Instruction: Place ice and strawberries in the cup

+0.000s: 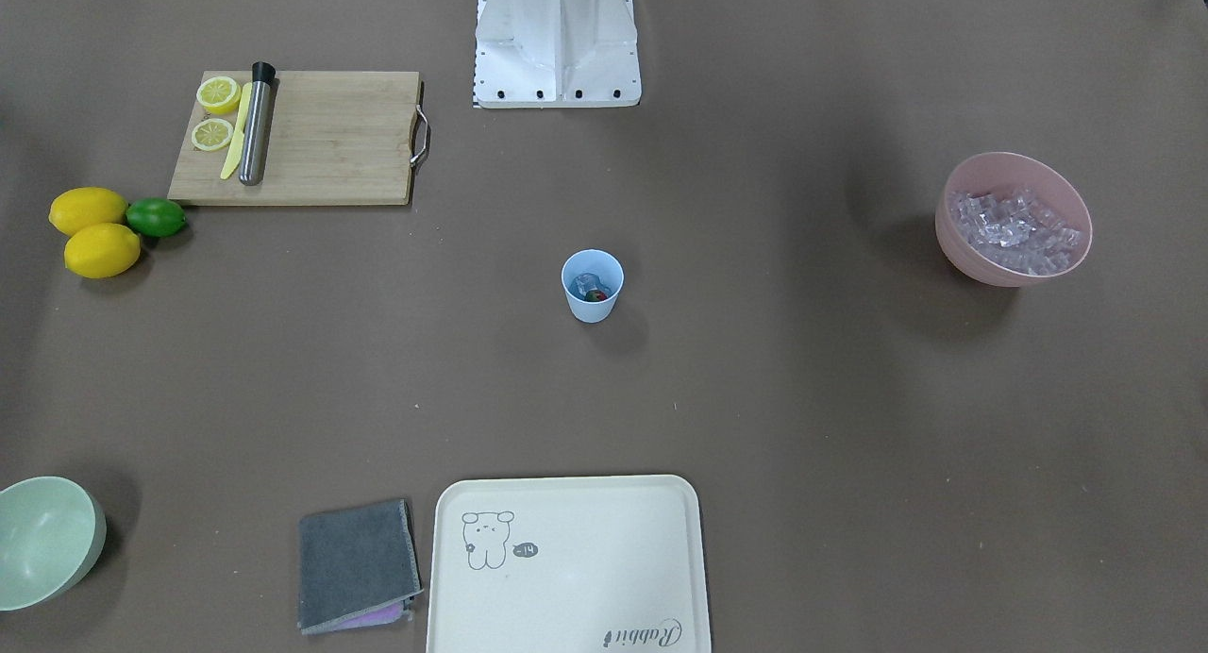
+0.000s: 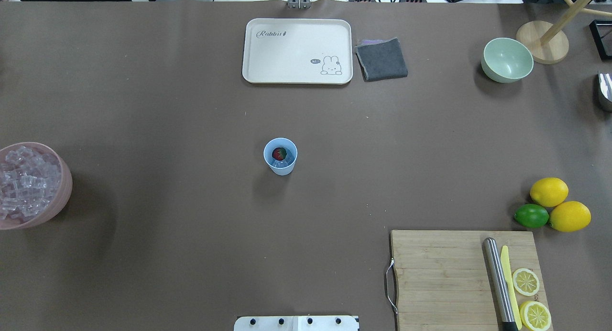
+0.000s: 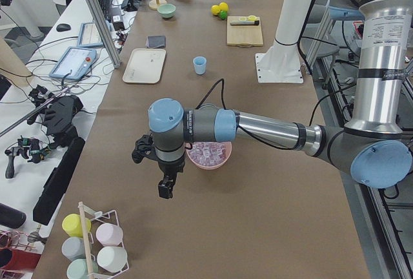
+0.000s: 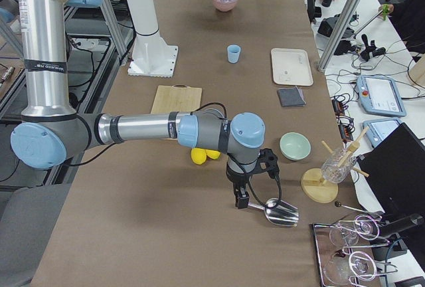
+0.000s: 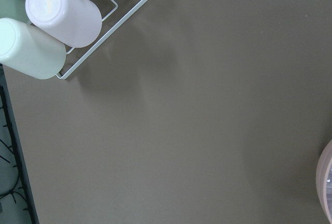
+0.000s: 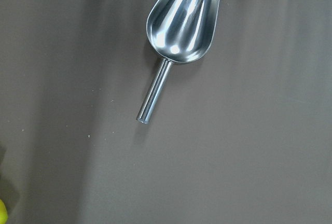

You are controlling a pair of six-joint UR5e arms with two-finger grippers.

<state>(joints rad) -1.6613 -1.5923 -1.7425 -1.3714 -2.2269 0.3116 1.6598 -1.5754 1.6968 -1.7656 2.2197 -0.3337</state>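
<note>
Small pale blue tapered plastic cup (image 2: 282,171) upright at the middle of the brown surface (image 2: 181,120).
Inside it lie a tiny red strawberry (image 2: 279,153) with a green top and clear glassy ice cubes (image 2: 283,163); whether the left tool (image 3: 166,190) or the right tool (image 4: 242,200) is apart or together cannot be told.

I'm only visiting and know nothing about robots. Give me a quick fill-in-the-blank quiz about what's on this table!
1. The strawberry lies inside the pale blue ____.
2. The heap of ice cubes fills the ____ bowl.
3. Touching the two whole lemons is one green ____.

Missing words: cup; pink; lime.
</note>
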